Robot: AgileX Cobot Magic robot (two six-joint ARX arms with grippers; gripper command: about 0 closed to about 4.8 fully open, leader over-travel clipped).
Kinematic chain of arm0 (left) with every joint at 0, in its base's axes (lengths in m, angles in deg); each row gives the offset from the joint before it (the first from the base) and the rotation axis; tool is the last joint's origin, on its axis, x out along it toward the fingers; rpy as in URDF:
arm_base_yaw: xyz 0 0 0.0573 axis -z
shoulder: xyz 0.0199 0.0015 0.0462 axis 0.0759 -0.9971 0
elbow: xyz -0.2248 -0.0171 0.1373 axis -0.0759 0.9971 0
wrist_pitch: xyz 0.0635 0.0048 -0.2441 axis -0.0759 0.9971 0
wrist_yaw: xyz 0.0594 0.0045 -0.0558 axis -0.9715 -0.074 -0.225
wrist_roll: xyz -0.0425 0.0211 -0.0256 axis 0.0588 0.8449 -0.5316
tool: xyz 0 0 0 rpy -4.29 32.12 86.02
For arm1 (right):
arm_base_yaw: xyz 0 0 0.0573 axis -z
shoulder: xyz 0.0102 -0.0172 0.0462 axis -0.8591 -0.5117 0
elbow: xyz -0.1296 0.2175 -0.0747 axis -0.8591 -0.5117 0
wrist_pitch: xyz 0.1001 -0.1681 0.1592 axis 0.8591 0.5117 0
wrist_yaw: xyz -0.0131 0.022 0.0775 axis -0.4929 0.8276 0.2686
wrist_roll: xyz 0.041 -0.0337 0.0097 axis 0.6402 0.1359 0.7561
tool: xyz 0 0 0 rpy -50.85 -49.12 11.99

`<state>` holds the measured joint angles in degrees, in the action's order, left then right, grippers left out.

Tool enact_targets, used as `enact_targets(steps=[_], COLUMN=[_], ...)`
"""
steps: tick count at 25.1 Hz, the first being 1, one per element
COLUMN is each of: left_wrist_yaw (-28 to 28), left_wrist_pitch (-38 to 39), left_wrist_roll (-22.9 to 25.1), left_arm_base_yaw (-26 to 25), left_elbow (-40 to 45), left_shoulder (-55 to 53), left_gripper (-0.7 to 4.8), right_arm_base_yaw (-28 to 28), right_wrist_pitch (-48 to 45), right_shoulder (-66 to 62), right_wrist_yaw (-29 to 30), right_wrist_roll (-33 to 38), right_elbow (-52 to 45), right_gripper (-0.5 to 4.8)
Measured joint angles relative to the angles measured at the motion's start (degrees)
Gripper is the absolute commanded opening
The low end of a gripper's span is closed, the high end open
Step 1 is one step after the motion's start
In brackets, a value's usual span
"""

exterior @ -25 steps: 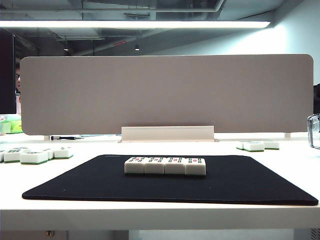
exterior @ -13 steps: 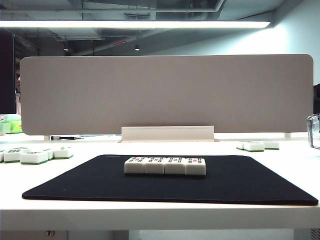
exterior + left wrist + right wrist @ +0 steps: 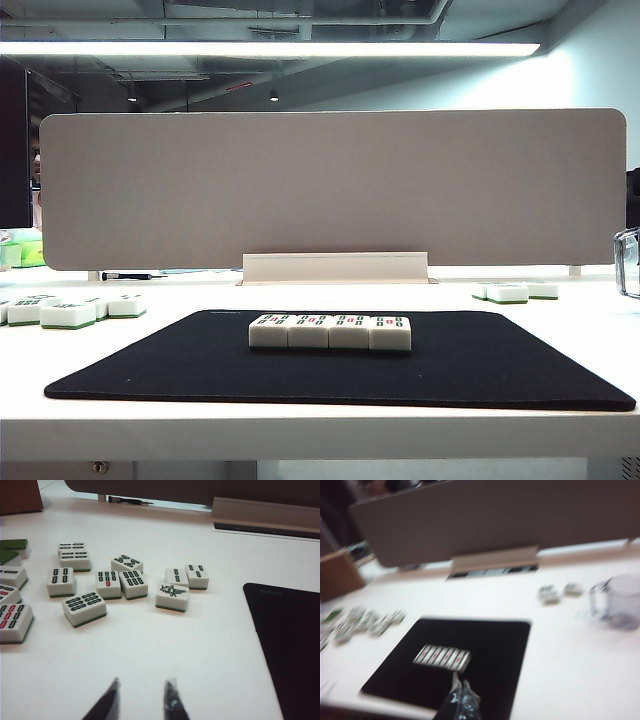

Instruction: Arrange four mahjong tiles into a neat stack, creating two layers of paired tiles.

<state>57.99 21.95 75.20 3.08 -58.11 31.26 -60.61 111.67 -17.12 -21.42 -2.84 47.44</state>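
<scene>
White blocks with thin green undersides, the four mahjong tiles (image 3: 330, 331) lie face up in one tight row, side by side and touching, near the middle of the black mat (image 3: 150, 370). Their faces carry small green and red marks; I cannot read the patterns. They sit in a single layer, so nothing is stacked yet.

From the exterior camera I see the mat on the white table (image 3: 320, 430), a grey divider panel (image 3: 330, 185) behind it, loose tiles (image 3: 70, 312) at the left edge, a few more tiles (image 3: 515, 291) to the right, and part of a clear cup (image 3: 628, 262) at the far right. Neither arm shows in this view.

My left wrist camera gives what the exterior cannot: the scattered tiles (image 3: 107, 582) on the left up close, faces printed with green bars, a few with red marks, and a corner of the mat (image 3: 290, 645). The left gripper (image 3: 141, 700) hangs over bare table, its dark fingertips (image 3: 111, 700) apart by a narrow gap and holding nothing; I read it as partly open.

My right wrist camera is blurred. It looks down on the row of tiles (image 3: 442, 657) from above, with the right gripper (image 3: 460, 695) over the mat's near part, its tips pressed together and empty. The cup (image 3: 615, 602) stands well off to one side.
</scene>
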Motion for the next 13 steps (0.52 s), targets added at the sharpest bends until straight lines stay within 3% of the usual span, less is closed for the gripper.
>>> enact_targets(steps=[4, 7, 10, 13], left_wrist_yaw=[0.28, 1.68, 4.28, 11.28], left_wrist_pitch=[0.0, -0.09, -0.15, 0.28], left_wrist_roll=[-0.02, -0.35, -5.18, -10.84], left_arm_base_yaw=[0.0, 0.0, 0.0, 0.02], left_elbow=[0.0, 0.0, -0.04, -0.72], left_shoulder=[0.0, 0.0, 0.0, 0.02], left_gripper=[1.11, 1.11, 1.11, 1.11], right_arm_base_yaw=[0.0, 0.0, 0.0, 0.0], right_wrist_pitch=[9.16, 11.47, 12.74, 12.79], right_shoulder=[-0.02, -0.02, -0.02, -0.02], right_wrist_yaw=[9.79, 11.28, 11.32, 11.34], right_wrist_roll=[-0.02, -0.02, -0.02, -0.02], right_elbow=[0.28, 0.28, 0.28, 0.28], right_gripper=[-0.01, -0.01, -0.01, -0.01])
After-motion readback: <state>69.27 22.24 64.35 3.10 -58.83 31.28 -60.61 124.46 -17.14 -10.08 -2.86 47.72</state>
